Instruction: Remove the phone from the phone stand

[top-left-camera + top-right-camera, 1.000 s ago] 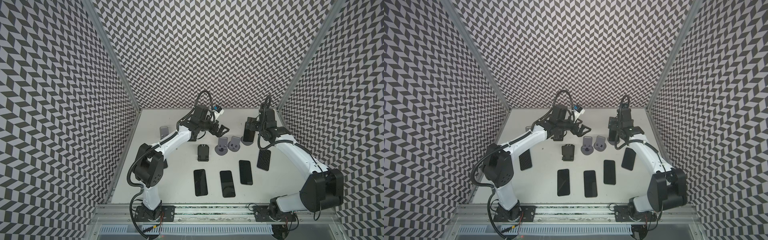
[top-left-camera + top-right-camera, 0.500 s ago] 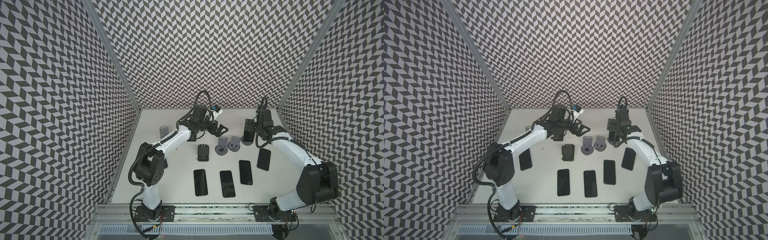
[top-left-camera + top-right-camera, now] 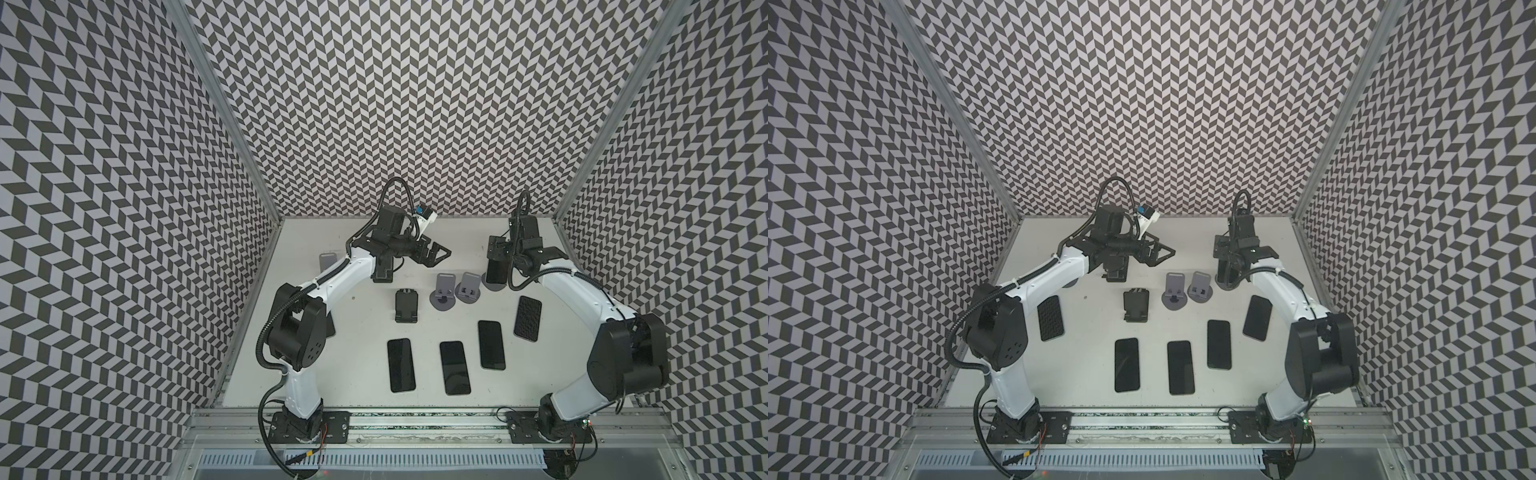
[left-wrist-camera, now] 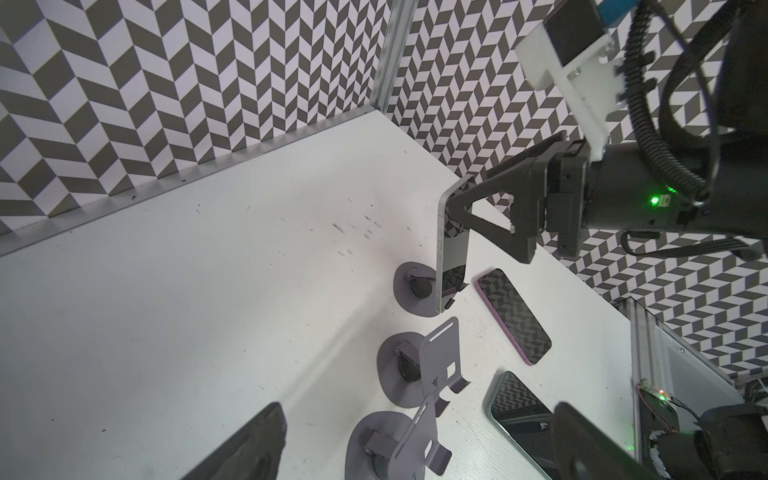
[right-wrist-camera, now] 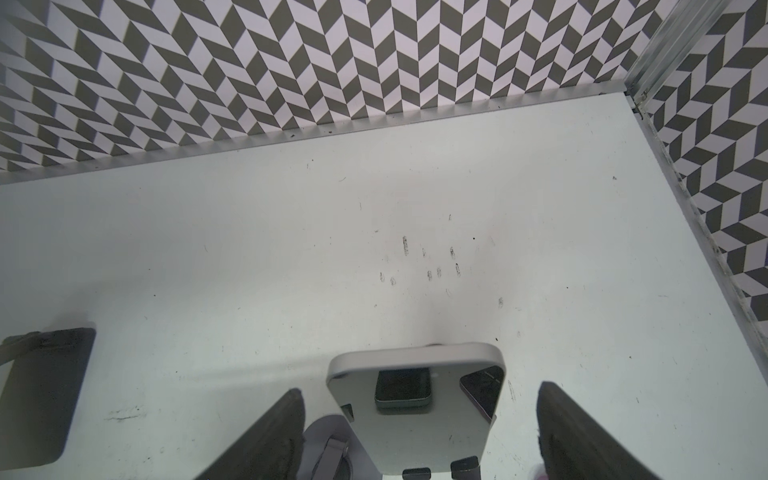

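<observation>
- Nearest you, three flat phones (image 3: 455,368) lay on the surface (image 3: 353,291), well apart from the work.
- Farther in, two empty grey stands (image 3: 444,291) stood side by side, just beside the occupied one. A wide sweep there risked toppling them.
- Right of them, the phone (image 5: 415,399) leaned upright on its phone stand (image 3: 494,286), not yet removed.
- Your right end effector (image 5: 417,390) stood open astride the phone's top. Its fingers (image 5: 266,436) flanked the two long edges with a gap on each side, gripping nothing.
- The step in hand appeared to be the grasp. You needed to centre, close evenly on both edges, then lift along the backrest until the lower lip was cleared.
- Your left end effector (image 3: 438,254) hovered wide open and empty at far centre, placed to steady the base had the stand lifted.
</observation>
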Controlling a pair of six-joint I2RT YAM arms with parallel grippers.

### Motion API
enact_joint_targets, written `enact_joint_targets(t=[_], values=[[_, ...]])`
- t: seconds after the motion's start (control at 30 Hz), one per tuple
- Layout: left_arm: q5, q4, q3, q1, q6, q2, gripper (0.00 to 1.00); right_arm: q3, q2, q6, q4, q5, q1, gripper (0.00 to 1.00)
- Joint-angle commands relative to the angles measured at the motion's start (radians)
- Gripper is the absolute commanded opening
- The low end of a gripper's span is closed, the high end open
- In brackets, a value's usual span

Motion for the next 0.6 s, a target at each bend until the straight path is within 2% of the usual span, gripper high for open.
enact_joint_targets(t=[0.0,0.2,0.57], values=[[0.037,0.023,0.007,0.002,-0.01,0.017,1.0,0.036,0.01,-0.021,0.019,0.013,-0.015,0.84],[0.079,0.084,-0.007,-0.002,-0.122,0.037,1.0,0.033,0.018,-0.013,0.024,-0.015,-0.037,0.81],[0.073,0.058,0.003,-0.018,-0.068,0.039,1.0,0.027,0.025,-0.014,0.039,-0.074,-0.039,0.83]])
